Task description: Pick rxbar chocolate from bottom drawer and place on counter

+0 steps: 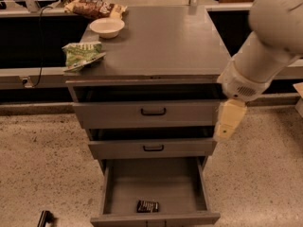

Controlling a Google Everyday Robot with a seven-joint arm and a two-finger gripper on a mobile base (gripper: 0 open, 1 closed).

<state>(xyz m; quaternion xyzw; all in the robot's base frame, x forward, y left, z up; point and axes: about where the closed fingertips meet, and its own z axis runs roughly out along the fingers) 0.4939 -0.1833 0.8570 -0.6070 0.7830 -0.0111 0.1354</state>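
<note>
1. Camera view, target: the chocolate bar (147, 205) lies flat on the floor of the bottom drawer (158, 179), close to its near edge. The drawer stands pulled open.
2. Camera view, arm: the end effector (223, 132) hangs at the cabinet's right side, level with the middle drawer (118, 149), well apart from the bar. I cannot tell whether it is spread or pressed together.
3. Camera view, destination: the tabletop (165, 44) carries a green bag (83, 55) and a bowl (107, 26) at its left. No bar is there.
4. Assessment: access is done. Reach, grasp, lift and placement appear outstanding.
</note>
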